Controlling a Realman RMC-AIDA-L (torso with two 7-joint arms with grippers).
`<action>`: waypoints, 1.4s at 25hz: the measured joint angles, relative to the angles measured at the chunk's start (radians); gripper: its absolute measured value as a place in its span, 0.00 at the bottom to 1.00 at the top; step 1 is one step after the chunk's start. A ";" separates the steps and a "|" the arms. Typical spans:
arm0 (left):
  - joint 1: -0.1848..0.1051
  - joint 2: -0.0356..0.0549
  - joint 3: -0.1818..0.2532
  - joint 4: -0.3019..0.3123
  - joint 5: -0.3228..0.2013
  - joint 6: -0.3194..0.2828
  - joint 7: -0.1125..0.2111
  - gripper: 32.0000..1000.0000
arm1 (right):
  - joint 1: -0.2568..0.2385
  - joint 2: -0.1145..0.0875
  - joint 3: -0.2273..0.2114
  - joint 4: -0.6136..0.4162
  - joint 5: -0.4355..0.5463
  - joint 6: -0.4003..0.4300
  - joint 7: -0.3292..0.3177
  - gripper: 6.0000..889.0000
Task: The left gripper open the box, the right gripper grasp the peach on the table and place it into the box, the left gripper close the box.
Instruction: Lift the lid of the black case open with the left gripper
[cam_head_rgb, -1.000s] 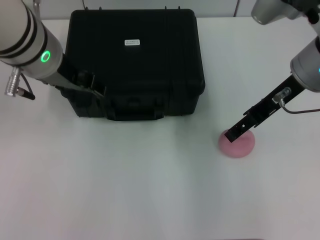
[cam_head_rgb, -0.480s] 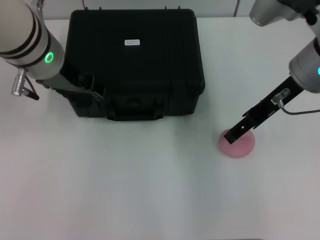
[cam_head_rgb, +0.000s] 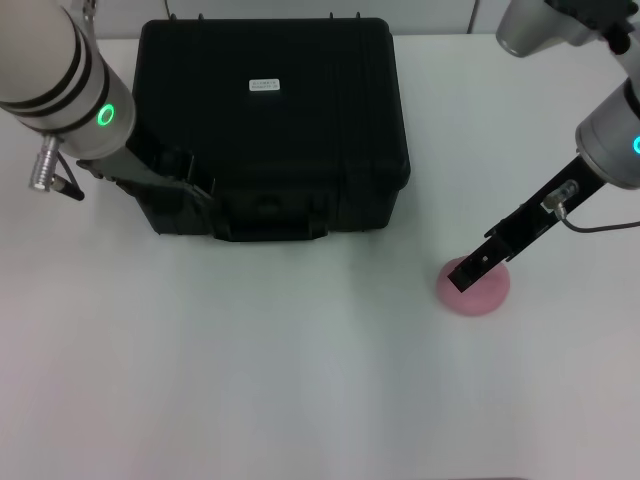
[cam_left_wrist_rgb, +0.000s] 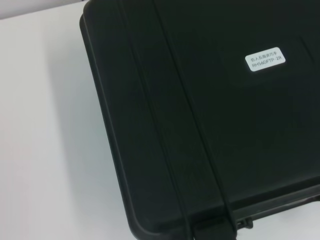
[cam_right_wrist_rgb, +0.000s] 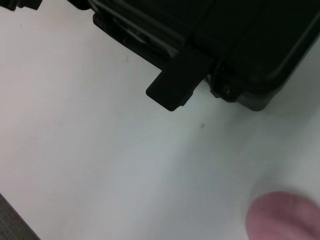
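Table (cam_head_rgb: 250, 380): a plain white surface carrying everything in view.

Box (cam_head_rgb: 270, 120): black hard plastic case at the far side of the table, left of centre. The lid is down and flush all round, with a small white label (cam_head_rgb: 264, 85) on top. The front handle (cam_head_rgb: 268, 215) faces the robot, with a latch tab hanging at the front edge, seen closest in the right wrist view (cam_right_wrist_rgb: 176, 89). Judged not yet opened.

Left gripper (cam_head_rgb: 180, 172): a short black claw on the green-ringed arm, set against the box's front left corner, at the level where lid meets base. This placing suits working the lid or a latch there. Whether the claw is wide or narrow, or gripping anything, cannot be told; its fingers merge with the black case.

Right gripper (cam_head_rgb: 468, 272): a slim black finger assembly reaching down at a slant, its tip over the near-left top of the peach. This appears to be an approach for grasping. The fingers are spread wide; whether the tip touches the fruit cannot be told.

Peach (cam_head_rgb: 474, 286): on the table, right of the box and well apart from it. Small, round, slightly flattened, matte pink and unblemished where visible.
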 joint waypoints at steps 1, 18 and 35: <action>-0.002 -0.0003 0.000 0.000 0.000 -0.003 -0.002 0.86 | 0.000 0.000 0.000 0.000 0.000 0.000 0.000 0.97; -0.035 -0.0009 0.004 -0.077 0.012 -0.002 -0.117 0.86 | 0.012 0.000 0.000 0.021 -0.001 -0.001 0.000 0.97; -0.047 0.0018 0.005 -0.123 0.002 0.032 -0.106 0.85 | 0.013 0.000 0.000 0.021 -0.001 -0.001 0.000 0.97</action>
